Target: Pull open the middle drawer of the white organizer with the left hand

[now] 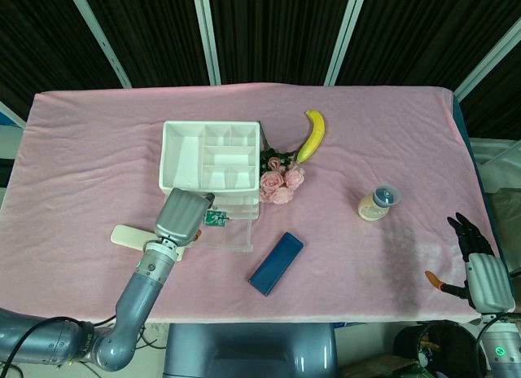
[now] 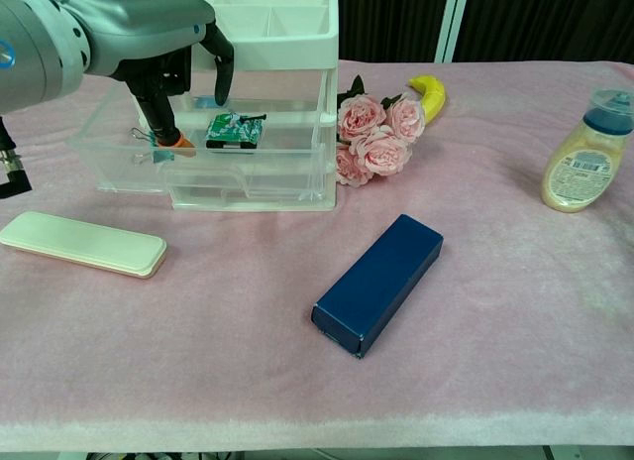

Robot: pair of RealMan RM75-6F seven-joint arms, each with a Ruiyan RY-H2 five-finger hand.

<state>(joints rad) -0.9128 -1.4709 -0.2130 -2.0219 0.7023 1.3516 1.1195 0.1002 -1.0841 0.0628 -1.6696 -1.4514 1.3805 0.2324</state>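
Note:
The white organizer (image 1: 210, 154) (image 2: 282, 39) stands left of centre with an open top tray. Its clear middle drawer (image 1: 229, 234) (image 2: 104, 148) sticks out toward the table's front, and it holds binder clips (image 2: 149, 143) and a green packet (image 2: 234, 131) (image 1: 215, 218). My left hand (image 1: 181, 217) (image 2: 149, 34) hangs over the pulled-out drawer with fingers apart. Its orange-tipped thumb reaches down inside the drawer by the clips, and a dark fingertip (image 2: 224, 78) points down in front of the top drawer. It holds nothing. My right hand (image 1: 480, 272) hovers open above the table's near right corner.
A cream flat case (image 1: 126, 234) (image 2: 84, 244) lies left of the drawer. A blue box (image 1: 276, 263) (image 2: 378, 282) lies in front, to the right. Pink roses (image 1: 281, 185) (image 2: 371, 133) and a banana (image 1: 313, 134) (image 2: 428, 91) sit beside the organizer, a bottle (image 1: 378, 204) (image 2: 584, 153) further right.

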